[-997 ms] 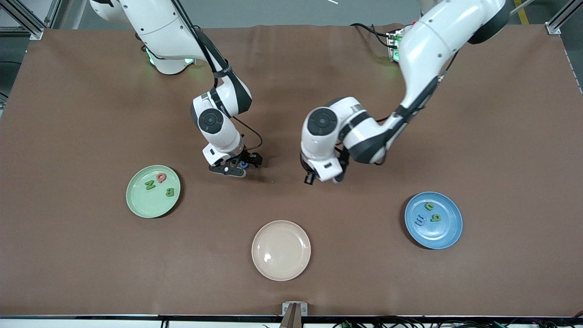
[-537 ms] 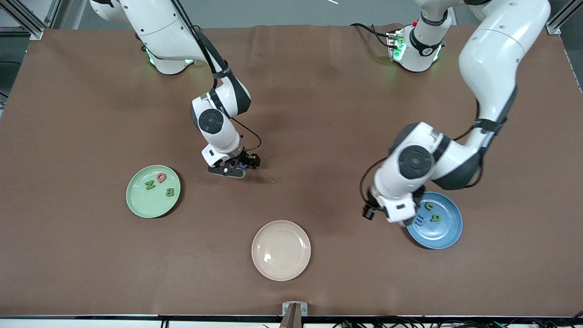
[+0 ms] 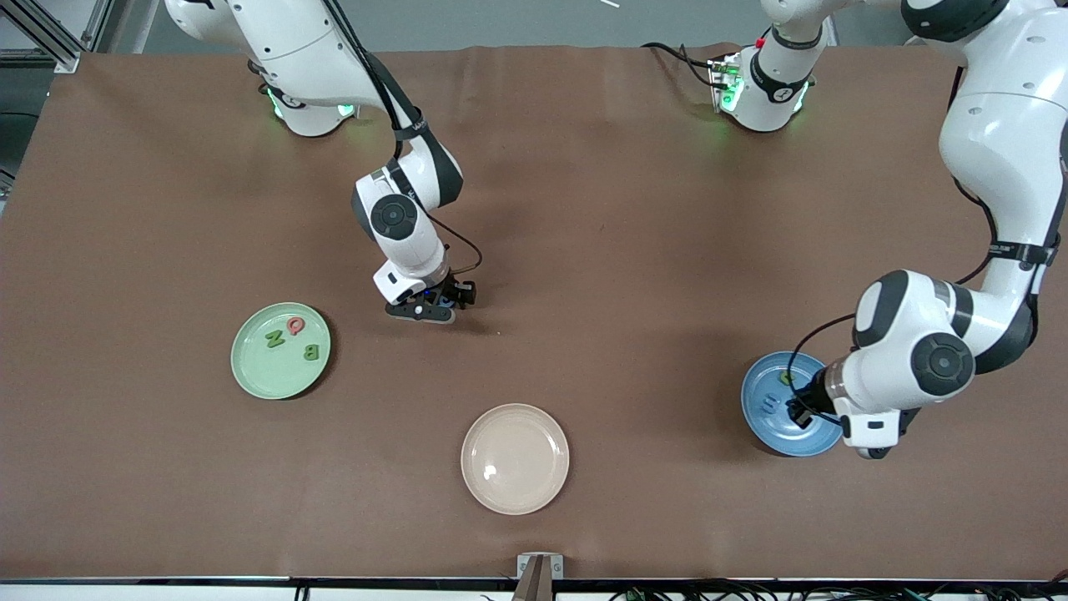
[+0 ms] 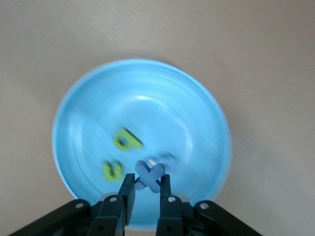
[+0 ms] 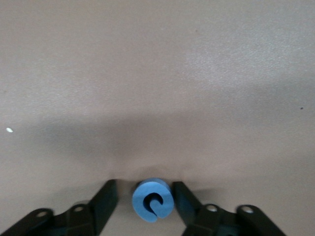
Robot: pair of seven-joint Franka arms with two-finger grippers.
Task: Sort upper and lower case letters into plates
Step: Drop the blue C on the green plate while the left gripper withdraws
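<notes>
Two arms: both at work over the brown desk, neither waiting.
Desk: carries three plates; the cream plate lies nearest the front camera and holds nothing.
Green plate: toward the right arm's end; it holds three letters reading N, B and a pinkish-red Q.
Blue plate: toward the left arm's end; two green letters and a pale blue one lie in it, too blurred to read with confidence.
Left gripper: over the blue plate, closed on a small blue x-shaped letter pinched between its fingertips.
Right gripper: low at the desk near the middle, its fingers parted and standing either side of a round blue letter, close but apparently not yet pressing it.
Step in hand: the left arm is at the drop-off; the right arm is at the pick-up.
Next move, left: likely part the fingers so the x falls inside the rim, clear of the letters already there.
Next move, right: likely close squarely on the round letter, then carry it to the matching plate.
Writing: only the letter shapes themselves; no brand or label can be read.
</notes>
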